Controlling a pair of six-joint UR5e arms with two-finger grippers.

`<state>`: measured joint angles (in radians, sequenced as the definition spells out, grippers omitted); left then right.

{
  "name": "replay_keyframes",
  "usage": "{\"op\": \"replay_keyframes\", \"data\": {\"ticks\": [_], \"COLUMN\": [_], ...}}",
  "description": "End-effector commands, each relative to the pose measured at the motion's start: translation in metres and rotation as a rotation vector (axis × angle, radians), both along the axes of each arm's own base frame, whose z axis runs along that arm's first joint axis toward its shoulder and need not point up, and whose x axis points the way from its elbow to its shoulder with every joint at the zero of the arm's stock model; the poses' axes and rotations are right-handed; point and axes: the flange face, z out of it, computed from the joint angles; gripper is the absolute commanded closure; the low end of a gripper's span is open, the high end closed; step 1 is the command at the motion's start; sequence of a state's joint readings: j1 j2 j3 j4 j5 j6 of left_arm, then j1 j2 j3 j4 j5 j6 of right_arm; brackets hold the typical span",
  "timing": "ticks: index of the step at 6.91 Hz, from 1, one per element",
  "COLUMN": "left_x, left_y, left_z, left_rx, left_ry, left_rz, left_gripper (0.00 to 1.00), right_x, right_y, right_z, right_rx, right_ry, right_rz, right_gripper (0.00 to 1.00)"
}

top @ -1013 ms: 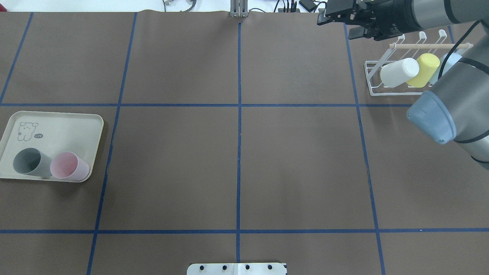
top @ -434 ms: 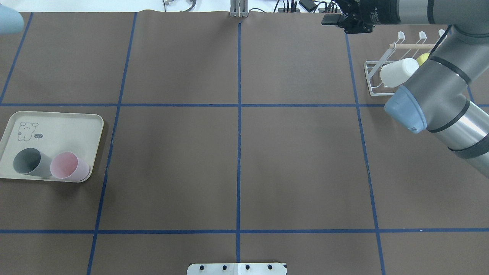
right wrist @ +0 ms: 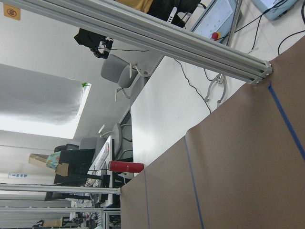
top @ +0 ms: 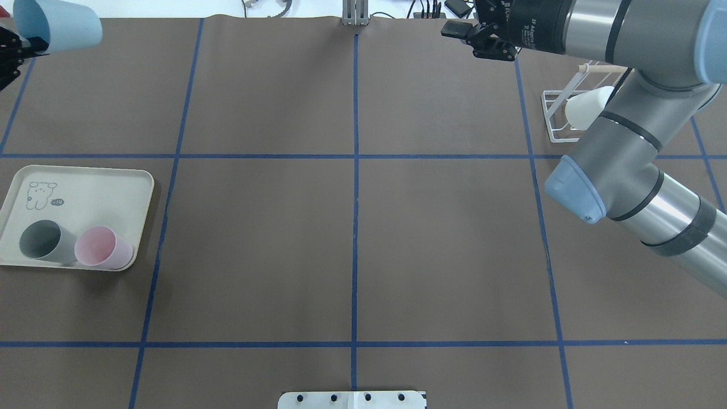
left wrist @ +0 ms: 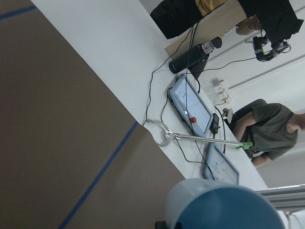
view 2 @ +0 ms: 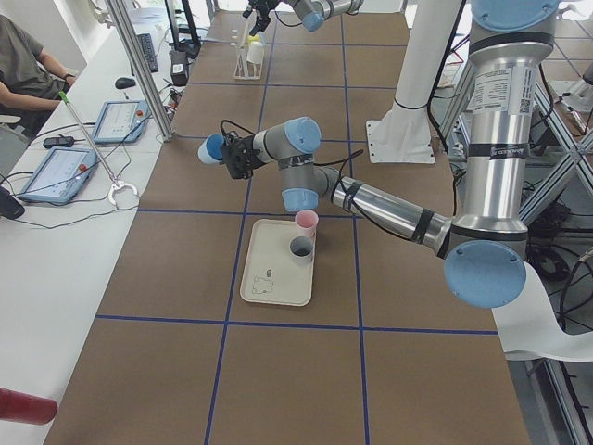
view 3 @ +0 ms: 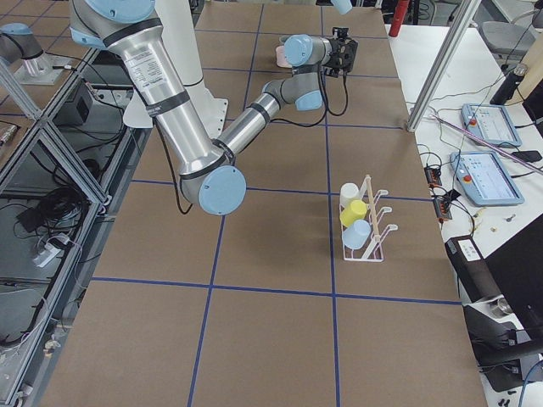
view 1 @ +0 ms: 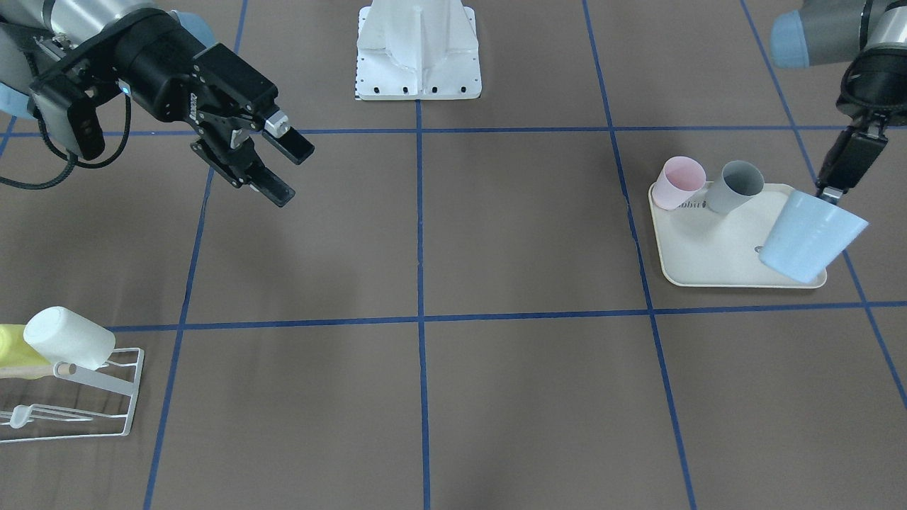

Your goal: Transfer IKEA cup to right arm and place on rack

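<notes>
A light-blue IKEA cup (view 1: 811,237) hangs tilted above the cream tray (view 1: 716,262), held by its rim in my slim left gripper (view 1: 830,190), which is shut on it. The cup shows at the overhead view's top left (top: 57,25) and in the left wrist view (left wrist: 224,207). My bulky right gripper (view 1: 287,168) is open and empty, held in the air away from the rack (view 1: 78,407). The white wire rack (top: 554,113) stands at the far right, partly hidden by the right arm. It holds a white cup (view 1: 67,336) and a yellow cup (view 1: 10,338).
The tray (top: 85,187) holds a grey cup (top: 41,241) and a pink cup (top: 103,247) side by side. The robot's white base plate (top: 352,399) sits at the near middle edge. Blue tape lines grid the brown table. Operators and tablets are beyond the far edge.
The right arm has swung left, away from the rack, its gripper moving left along the far edge. The left gripper with the blue cup has come into the overhead view's top left.
</notes>
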<state>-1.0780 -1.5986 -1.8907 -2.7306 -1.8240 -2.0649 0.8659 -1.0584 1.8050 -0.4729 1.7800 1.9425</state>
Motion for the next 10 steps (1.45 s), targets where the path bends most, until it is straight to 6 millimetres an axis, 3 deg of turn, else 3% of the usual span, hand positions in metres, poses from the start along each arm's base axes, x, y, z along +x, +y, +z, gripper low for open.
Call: {"op": "replay_keyframes", "data": {"ticks": [1,3,4,5,8,10], "left_x": [0.058,0.116,0.131,0.147,0.215,0.260], "left_y": [0.019,0.026,0.026,0.030,0.072,0.072], "left_z": [-0.044,-0.109,-0.132,-0.146,-0.150,-0.181], "left_rx": [-0.048,-0.126,-0.151,-0.155,-0.151,-0.165], "left_ry": [0.365,0.665,0.764,0.865,1.154,1.181], "left_rz": [0.041,0.086,0.106,0.118,0.078,0.083], "left_gripper": [1.00,1.00,1.00,1.00,1.00,1.00], "right_x": [-0.031,-0.049,-0.050,-0.053,-0.056,-0.073], "right_y": [0.025,0.039,0.039,0.041,0.043,0.054], "right_z": [-0.007,-0.011,-0.014,-0.015,-0.014,-0.015], "right_rx": [-0.002,-0.008,-0.012,-0.013,-0.013,-0.023], "right_ry": [-0.125,-0.162,-0.174,-0.174,-0.171,-0.178], "right_rz": [0.025,0.039,0.038,0.034,0.028,0.033], "right_gripper": [0.00,0.00,0.00,0.00,0.00,0.00]}}
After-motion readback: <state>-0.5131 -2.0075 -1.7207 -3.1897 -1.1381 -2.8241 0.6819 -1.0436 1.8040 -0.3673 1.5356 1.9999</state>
